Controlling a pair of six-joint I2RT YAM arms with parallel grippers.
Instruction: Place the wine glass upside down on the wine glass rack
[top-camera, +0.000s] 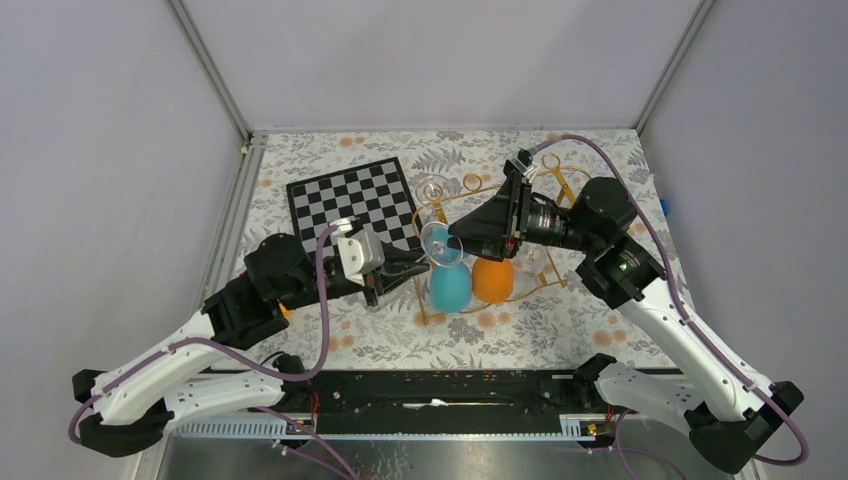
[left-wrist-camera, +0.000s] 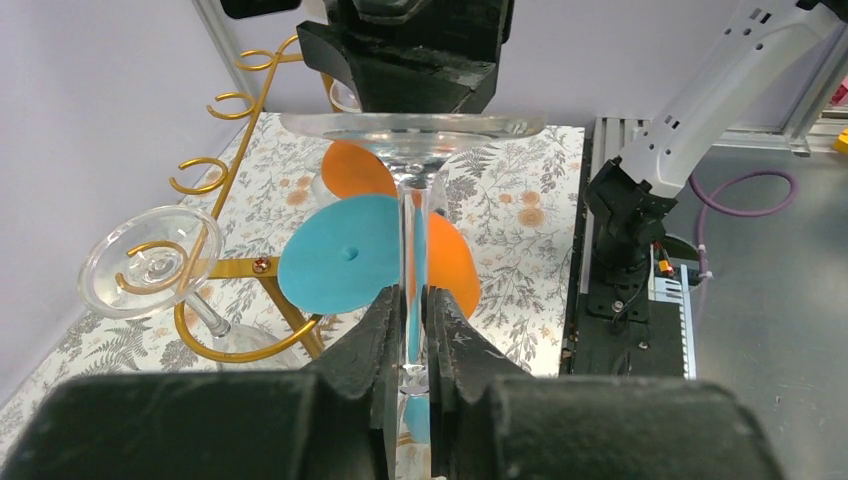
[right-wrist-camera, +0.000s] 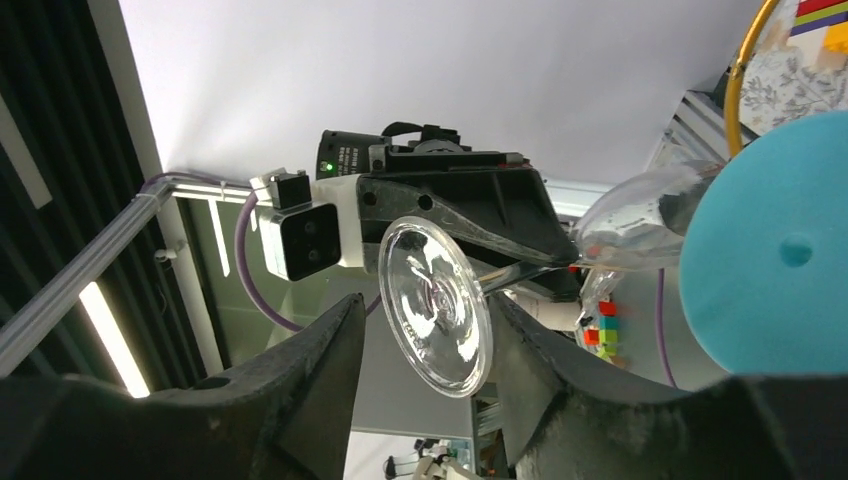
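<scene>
A clear wine glass lies almost level above the table, foot toward the right arm. My left gripper is shut on its stem, also seen from above. My right gripper is open, its two fingers on either side of the glass's round foot; the right finger is close to the rim and a gap shows on the left. The gold wine glass rack stands just behind and beside the glass, its curled loops and rail at the left of the left wrist view.
A blue glass and an orange glass hang upside down on the rack right below the held glass. Another clear glass hangs at the rack's far end. A chessboard lies to the left.
</scene>
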